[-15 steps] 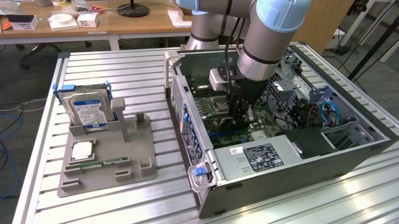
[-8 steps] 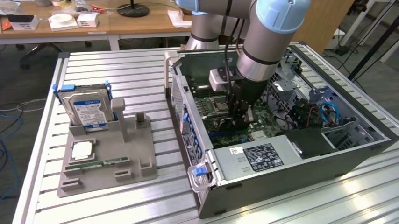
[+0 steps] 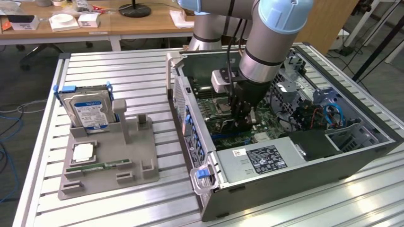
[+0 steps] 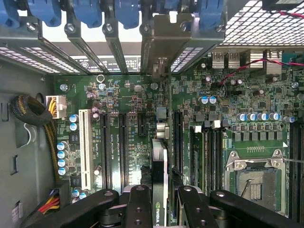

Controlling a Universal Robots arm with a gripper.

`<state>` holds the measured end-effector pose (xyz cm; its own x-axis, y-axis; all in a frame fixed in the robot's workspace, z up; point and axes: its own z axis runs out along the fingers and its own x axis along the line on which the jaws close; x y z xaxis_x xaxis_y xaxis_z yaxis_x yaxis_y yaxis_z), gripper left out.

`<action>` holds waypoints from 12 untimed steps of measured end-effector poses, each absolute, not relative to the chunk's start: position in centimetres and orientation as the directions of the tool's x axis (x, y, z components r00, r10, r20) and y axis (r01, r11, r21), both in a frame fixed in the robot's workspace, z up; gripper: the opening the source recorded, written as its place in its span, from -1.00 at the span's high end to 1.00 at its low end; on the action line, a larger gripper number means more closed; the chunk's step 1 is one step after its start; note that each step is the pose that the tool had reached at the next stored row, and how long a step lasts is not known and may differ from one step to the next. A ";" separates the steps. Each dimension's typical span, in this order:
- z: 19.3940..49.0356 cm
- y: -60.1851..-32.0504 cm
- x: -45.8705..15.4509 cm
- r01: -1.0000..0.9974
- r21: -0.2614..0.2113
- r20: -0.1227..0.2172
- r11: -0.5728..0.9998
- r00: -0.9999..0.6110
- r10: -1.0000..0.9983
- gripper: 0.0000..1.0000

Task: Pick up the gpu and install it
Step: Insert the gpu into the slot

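Observation:
The gpu (image 4: 159, 156) is seen edge-on, a thin card with a black cooler face. Its silver end bracket (image 4: 159, 42) reaches up to the rear slot openings of the case. My gripper (image 4: 161, 202) is shut on the card, one black finger (image 4: 137, 199) on each side. The card stands upright over a long black slot on the green motherboard (image 4: 123, 99); I cannot tell whether it is seated. In the exterior view the gripper (image 3: 243, 118) reaches down into the open computer case (image 3: 303, 156), over the motherboard.
Blue slot latches (image 4: 90, 12) line the case's rear. A CPU socket (image 4: 254, 180) and memory slots lie beside the card. Outside the case, a grey holder (image 3: 107, 165) carries a hard drive (image 3: 88, 109), a memory stick (image 3: 98, 166) and a chip (image 3: 83, 152).

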<state>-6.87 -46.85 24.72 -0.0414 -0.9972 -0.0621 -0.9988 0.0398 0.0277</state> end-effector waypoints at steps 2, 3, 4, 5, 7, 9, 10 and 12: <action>24.7 -46.8 -6.9 -0.999 0.028 -0.062 0.040 -0.042 -0.997 0.47; 24.7 -46.8 -6.9 -0.999 0.028 -0.062 0.040 -0.042 -0.997 0.47; 24.7 -46.8 -6.9 -0.999 0.028 -0.062 0.040 -0.042 -0.997 0.47; 24.7 -46.8 -6.9 -0.999 0.028 -0.062 0.040 -0.042 -0.997 0.47; 24.7 -46.8 -6.9 -0.999 0.028 -0.062 0.040 -0.042 -0.997 0.47; 24.7 -46.8 -6.9 -0.999 0.028 -0.062 0.040 -0.042 -0.997 0.47; 24.7 -46.8 -6.9 -0.999 0.028 -0.062 0.040 -0.042 -0.997 0.47; 24.7 -46.8 -6.9 -0.999 0.028 -0.062 0.040 -0.042 -0.997 0.47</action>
<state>-6.88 -46.85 24.72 -0.0415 -0.9972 -0.0621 -0.9988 0.0399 0.0277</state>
